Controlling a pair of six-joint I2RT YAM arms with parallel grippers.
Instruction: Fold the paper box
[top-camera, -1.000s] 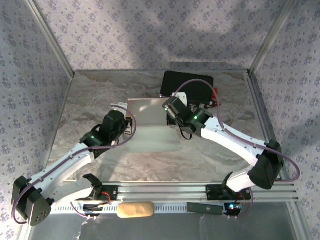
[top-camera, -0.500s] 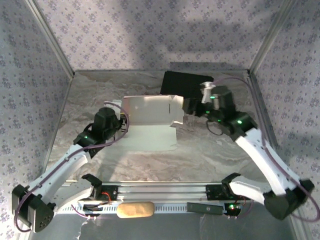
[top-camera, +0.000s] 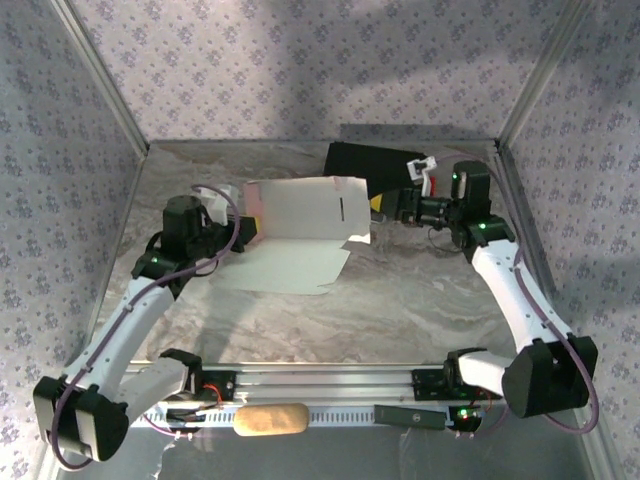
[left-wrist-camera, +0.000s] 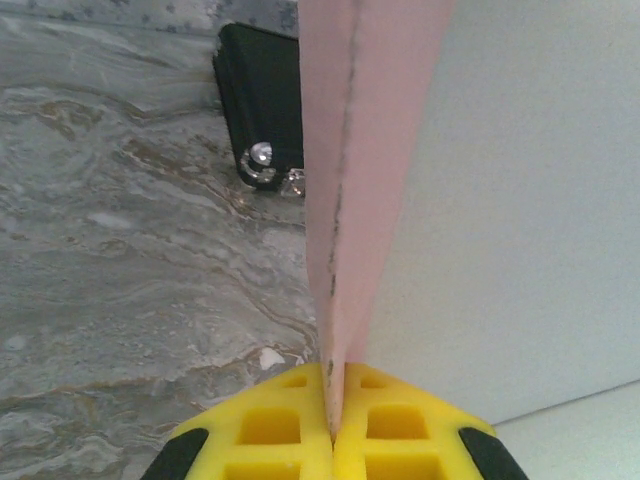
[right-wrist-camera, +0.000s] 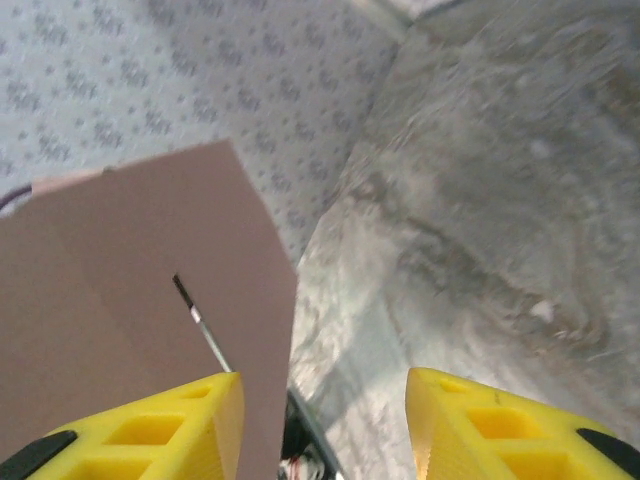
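– On the far half of the desk (top-camera: 430, 300), how does the paper box (top-camera: 300, 210) sit?

– One panel stands upright and the rest lies flat toward the arms. The left pincer (left-wrist-camera: 333, 432) is clenched on the card's left edge. The right pincer (right-wrist-camera: 320, 425) is released, jaws apart just beside the right edge and grasping nothing.

– What could go wrong?

– Held on one side only, the raised panel could flop or twist. A misplaced right grip might crease it wrongly or shove it toward the black case (top-camera: 380, 165).

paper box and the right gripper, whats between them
Nothing stands between the paper box and the right gripper in the top view, just a short gap over bare marble table; the black case lies just behind.
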